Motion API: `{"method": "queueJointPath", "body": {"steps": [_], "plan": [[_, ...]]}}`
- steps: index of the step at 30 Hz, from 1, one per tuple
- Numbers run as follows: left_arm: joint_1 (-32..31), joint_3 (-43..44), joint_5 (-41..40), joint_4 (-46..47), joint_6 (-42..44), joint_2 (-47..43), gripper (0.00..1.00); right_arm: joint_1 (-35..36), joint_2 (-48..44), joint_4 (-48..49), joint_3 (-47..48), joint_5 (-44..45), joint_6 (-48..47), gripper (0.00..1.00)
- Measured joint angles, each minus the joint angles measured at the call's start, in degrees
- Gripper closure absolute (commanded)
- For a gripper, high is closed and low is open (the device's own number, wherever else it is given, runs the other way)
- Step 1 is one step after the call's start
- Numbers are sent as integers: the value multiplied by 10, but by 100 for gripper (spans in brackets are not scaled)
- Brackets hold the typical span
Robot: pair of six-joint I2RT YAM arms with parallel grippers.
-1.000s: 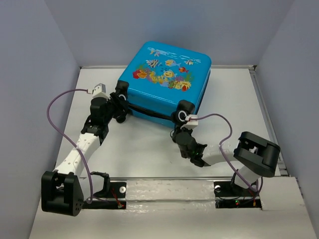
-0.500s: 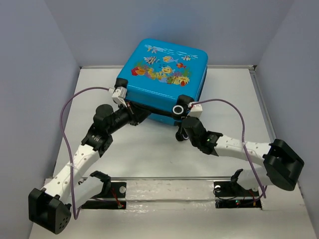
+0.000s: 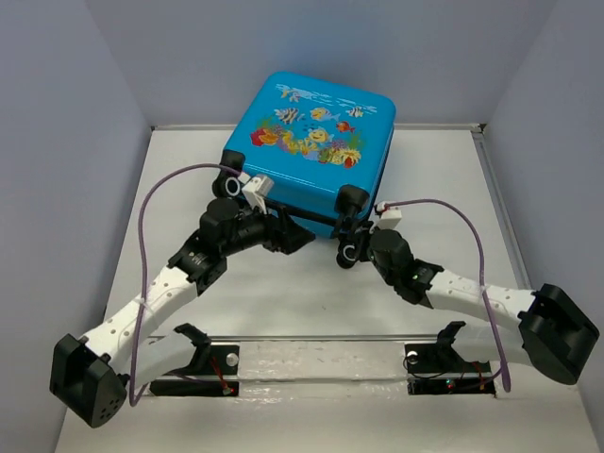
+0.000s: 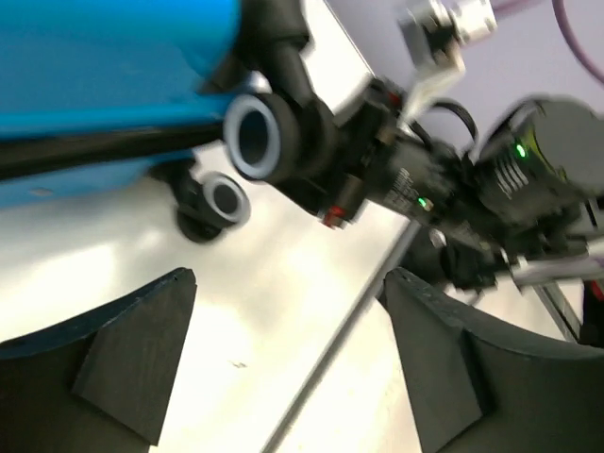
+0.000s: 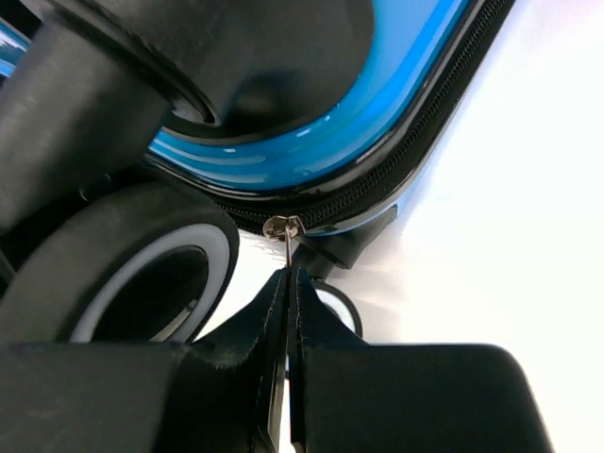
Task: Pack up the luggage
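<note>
The blue luggage (image 3: 316,142) lies closed at the back of the table, fish print up, wheels toward me. My right gripper (image 5: 289,276) is shut on the metal zipper pull (image 5: 283,229) at the luggage's zipper track, beside a black-and-white wheel (image 5: 142,283). In the top view my right gripper (image 3: 357,243) sits at the near right wheel. My left gripper (image 3: 294,238) is open and empty just under the luggage's near edge. The left wrist view shows the blue shell (image 4: 104,57), two wheels (image 4: 260,140) and the right arm (image 4: 472,189) beyond the open jaws.
White table (image 3: 283,293) inside grey walls. A raised rim runs along the right side (image 3: 505,217). Both arms' purple cables (image 3: 160,203) loop above the table. The arm bases and mounts lie along the near edge (image 3: 321,363).
Both arms have moved, the left gripper going higher. The left gripper moved right along the luggage's near edge. The luggage shifted slightly back; the right gripper stayed at the right wheel.
</note>
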Motion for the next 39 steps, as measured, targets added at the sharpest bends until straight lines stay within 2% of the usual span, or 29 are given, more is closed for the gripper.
{"method": "queueJointPath", "body": {"steps": [6,10,18,21,26,32,35,39], "plan": [[-110,7,1,42,-26,84,5,-3,-12,2,-18,-22,11,93],[-146,43,-17,69,-35,153,9,-3,-41,4,-32,-29,14,93],[-154,113,-36,122,-61,250,27,-4,-89,62,-87,-32,21,93],[-154,137,-29,120,-71,276,29,-11,-98,94,-109,-26,23,93],[-156,238,-29,155,-77,349,32,-9,-65,149,-124,-12,27,93],[-173,342,-30,169,-82,440,33,85,10,268,-125,54,29,93],[-184,399,-28,165,-85,481,34,128,68,334,-122,115,20,93],[-188,422,-36,126,-60,482,32,142,78,358,-121,132,3,93]]}}
